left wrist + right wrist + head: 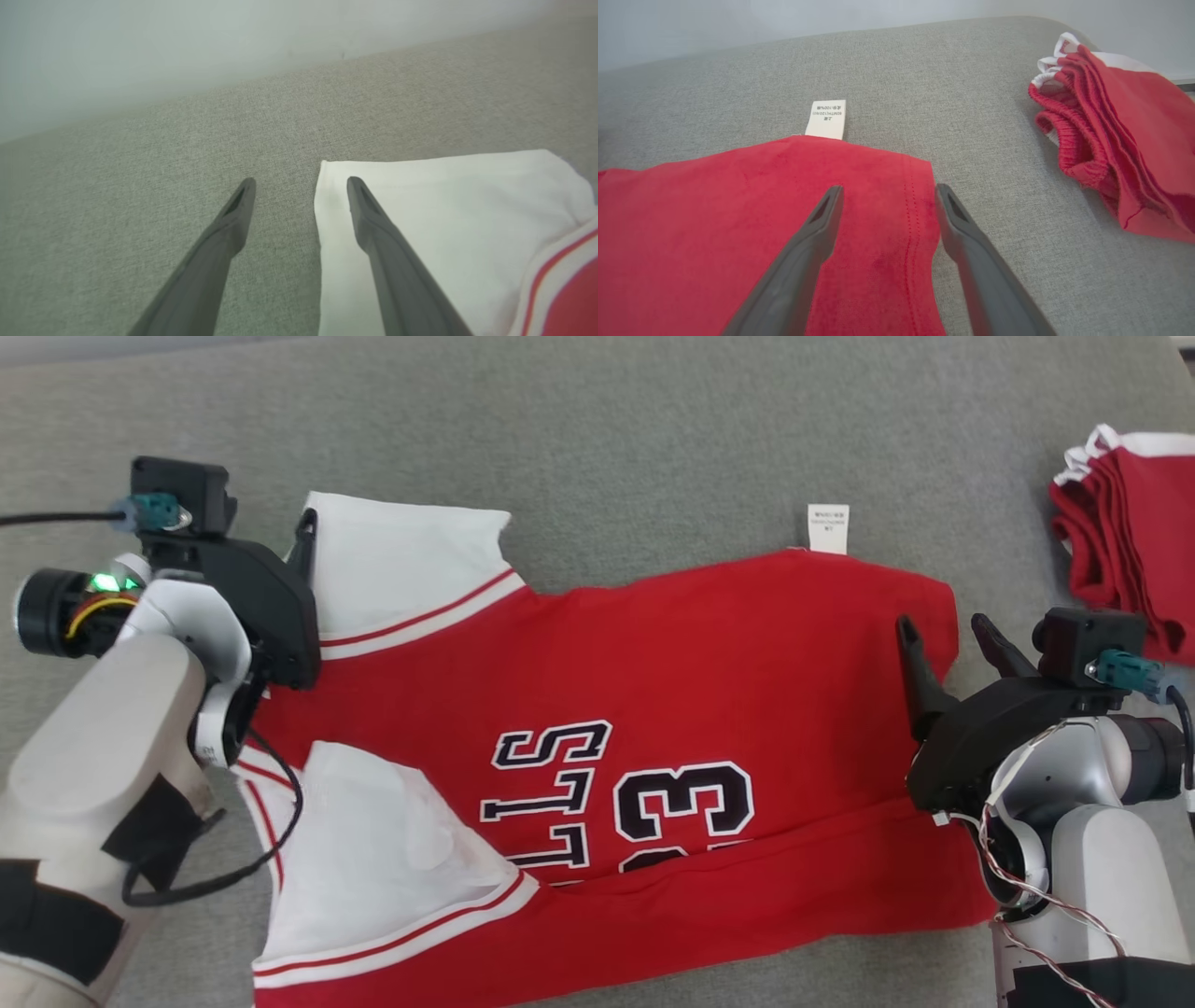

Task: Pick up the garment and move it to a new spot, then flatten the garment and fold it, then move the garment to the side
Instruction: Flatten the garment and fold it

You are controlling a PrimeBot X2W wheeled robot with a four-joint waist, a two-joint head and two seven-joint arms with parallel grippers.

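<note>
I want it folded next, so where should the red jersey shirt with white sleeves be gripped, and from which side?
Take the red jersey shirt at its far corners: the white sleeve cuff from the left, the hem corner from the right. It lies flat, so only those free edges let jaws slide under.

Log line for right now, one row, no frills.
garment: red jersey spread on grey surface, near edge folded over | left gripper: jaws open, astride white sleeve edge | right gripper: jaws open, astride hem corner | held: nothing

I am looking at a grey woven fabric surface (653,429) carrying a red jersey with white sleeves (728,653) lying spread out, with a folded red-and-white cloth pile (1120,532) sitting well apart on the right.
</note>
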